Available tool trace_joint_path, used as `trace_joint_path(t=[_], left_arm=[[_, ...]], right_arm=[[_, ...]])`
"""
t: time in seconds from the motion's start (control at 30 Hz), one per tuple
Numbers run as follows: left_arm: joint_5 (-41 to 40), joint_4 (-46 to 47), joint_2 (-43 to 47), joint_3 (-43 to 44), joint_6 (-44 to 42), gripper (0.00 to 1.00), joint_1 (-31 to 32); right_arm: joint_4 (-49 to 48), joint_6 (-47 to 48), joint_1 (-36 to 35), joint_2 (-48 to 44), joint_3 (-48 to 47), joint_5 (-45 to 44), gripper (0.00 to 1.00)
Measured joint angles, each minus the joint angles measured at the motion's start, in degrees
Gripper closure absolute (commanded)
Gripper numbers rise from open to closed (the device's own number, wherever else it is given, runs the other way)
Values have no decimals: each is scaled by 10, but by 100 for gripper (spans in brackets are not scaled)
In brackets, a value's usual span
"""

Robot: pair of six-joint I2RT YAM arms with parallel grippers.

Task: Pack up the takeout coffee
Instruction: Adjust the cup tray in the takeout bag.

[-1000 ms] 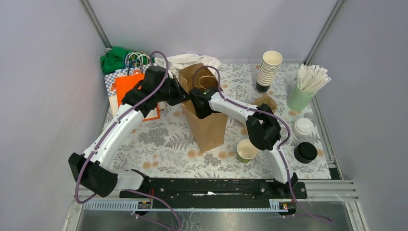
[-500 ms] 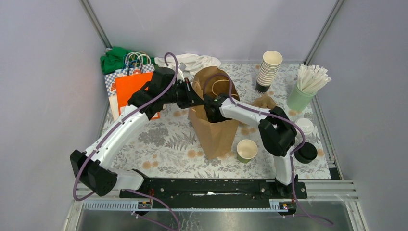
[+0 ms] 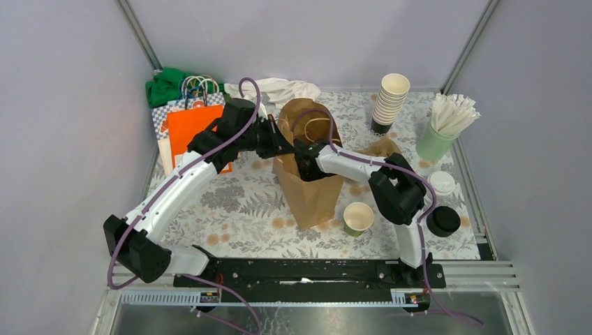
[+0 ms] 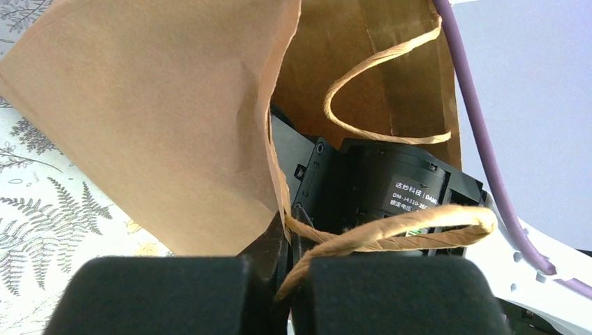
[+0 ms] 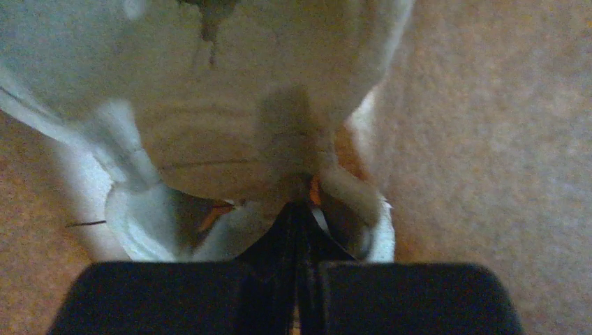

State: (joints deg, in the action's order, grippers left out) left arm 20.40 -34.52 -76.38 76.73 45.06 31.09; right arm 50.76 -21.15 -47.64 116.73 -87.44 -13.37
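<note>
Cups: one open green cup stands just at four o'clock of the brown bag; one black lid lies at three o'clock, near the table edge. Left gripper is clamped on the bag's rim; right gripper, inside the bag, is closed, perhaps nipping something pale.

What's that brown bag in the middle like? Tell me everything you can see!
The brown paper bag stands upright on the flowery table. It looks a bit crumpled, and its mouth is open at the top. It has two twisted paper handles. The left gripper pinches its rim by one handle, and the right gripper reaches down inside it.
</note>
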Motion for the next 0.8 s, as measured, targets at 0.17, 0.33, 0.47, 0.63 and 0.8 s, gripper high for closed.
trace_joint_path(t=[0.17, 0.33, 0.47, 0.63, 0.8], left_arm=[[-16, -13, 0, 0, -1, 100, 0], [-22, -19, 0, -2, -2, 100, 0], [-22, -18, 0, -3, -2, 100, 0], [-27, -17, 3, -3, -2, 100, 0], [-32, -16, 10, 0, -2, 100, 0]], right_arm=[[-22, 4, -3, 14, 0, 8, 100], [-26, 4, -6, 22, -1, 12, 100], [-26, 4, -6, 22, -3, 13, 100], [-4, 4, -6, 22, -20, -2, 100], [37, 6, -6, 15, -49, -34, 96]])
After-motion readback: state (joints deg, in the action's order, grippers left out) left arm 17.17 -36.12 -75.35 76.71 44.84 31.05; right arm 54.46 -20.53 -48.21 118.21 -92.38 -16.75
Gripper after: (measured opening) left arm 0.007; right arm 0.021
